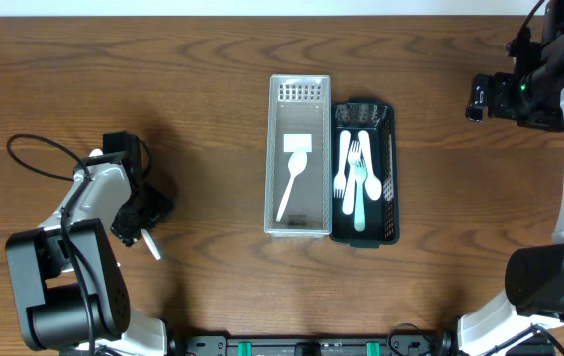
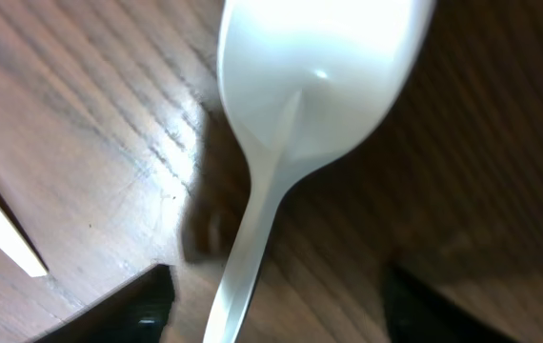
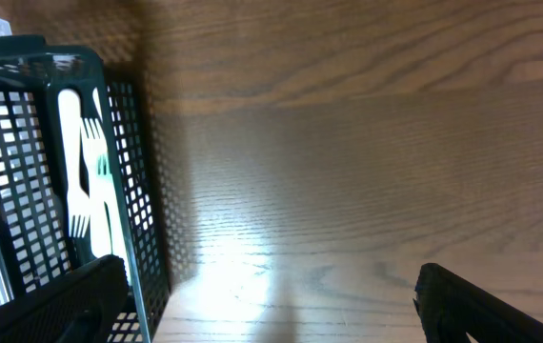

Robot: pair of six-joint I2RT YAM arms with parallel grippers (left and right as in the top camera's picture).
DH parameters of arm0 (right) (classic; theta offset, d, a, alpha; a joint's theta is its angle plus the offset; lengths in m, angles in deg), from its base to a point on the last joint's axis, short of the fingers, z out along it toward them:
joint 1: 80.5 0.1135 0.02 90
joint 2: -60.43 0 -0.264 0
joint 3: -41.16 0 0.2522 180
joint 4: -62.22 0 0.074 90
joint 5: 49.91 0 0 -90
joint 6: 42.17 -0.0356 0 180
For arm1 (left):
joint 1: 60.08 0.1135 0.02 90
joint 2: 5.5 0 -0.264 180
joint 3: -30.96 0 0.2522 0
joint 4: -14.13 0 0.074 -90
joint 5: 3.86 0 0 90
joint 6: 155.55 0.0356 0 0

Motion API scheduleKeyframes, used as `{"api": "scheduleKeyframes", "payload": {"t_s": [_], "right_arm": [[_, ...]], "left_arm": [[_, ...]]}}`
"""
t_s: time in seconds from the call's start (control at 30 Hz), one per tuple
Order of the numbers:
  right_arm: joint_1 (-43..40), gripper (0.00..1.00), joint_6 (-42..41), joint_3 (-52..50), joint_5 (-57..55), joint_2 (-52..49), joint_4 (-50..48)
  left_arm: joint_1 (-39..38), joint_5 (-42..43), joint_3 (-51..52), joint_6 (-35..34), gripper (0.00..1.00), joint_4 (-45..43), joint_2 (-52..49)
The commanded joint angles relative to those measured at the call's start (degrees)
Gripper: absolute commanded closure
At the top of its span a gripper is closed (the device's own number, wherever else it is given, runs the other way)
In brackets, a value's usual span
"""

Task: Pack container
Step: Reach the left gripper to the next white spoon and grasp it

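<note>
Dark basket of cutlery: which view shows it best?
Overhead: the dark basket shows whole, beside the clear container. Right wrist catches only part at its left edge; left wrist shows none.

Cameras: one overhead, two wrist.
Overhead faces straight down on table (image 1: pixel 163 79); left wrist close over spoon (image 2: pixel 319 76); right shares basket (image 3: pixel 33 46).

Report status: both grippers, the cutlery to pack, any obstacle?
Left gripper open, astride white plastic spoon on wooden table. Right gripper open, empty, near dark green perforated basket. Clear plastic container holds one white spoon. No obstacle seen.
</note>
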Motion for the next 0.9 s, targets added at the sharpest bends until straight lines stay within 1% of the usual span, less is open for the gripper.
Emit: {"api": "scheduleKeyframes", "payload": {"t_s": [0.0, 0.07, 0.13, 0.33, 0.53, 0.73, 0.77, 0.87], "right_arm": [[-0.15, 0.01, 0.87, -0.15, 0.37, -0.46, 0.13], [-0.17, 0.01, 0.87, -0.15, 0.37, -0.46, 0.11], [-0.15, 0.01, 0.87, -0.15, 0.37, -0.46, 0.09], [-0.17, 0.01, 0.87, -0.15, 0.37, -0.46, 0.07], [-0.17, 0.01, 0.87, -0.15, 0.37, -0.46, 0.07], [-0.17, 0.01, 0.9, -0.15, 0.37, -0.46, 0.09], [-0.17, 0.01, 0.9, -0.15, 0.37, -0.46, 0.09], [-0.17, 0.01, 0.9, -0.15, 0.37, -0.46, 0.09]], "left_arm": [[0.28, -1.16, 0.55, 0.09, 0.45, 0.35, -0.7], [0.28, -1.16, 0.55, 0.09, 0.54, 0.44, -0.7], [0.28, -1.16, 0.55, 0.09, 0.57, 0.55, -0.7], [0.28, -1.16, 0.55, 0.11, 0.76, 0.55, -0.7], [0.28, -1.18, 0.55, 0.11, 0.81, 0.5, -0.7], [0.28, -1.18, 0.55, 0.11, 0.82, 0.24, -0.7], [0.28, -1.18, 0.55, 0.11, 0.85, 0.07, -0.7], [0.28, -1.2, 0.55, 0.11, 0.87, -0.17, -0.7]]}}
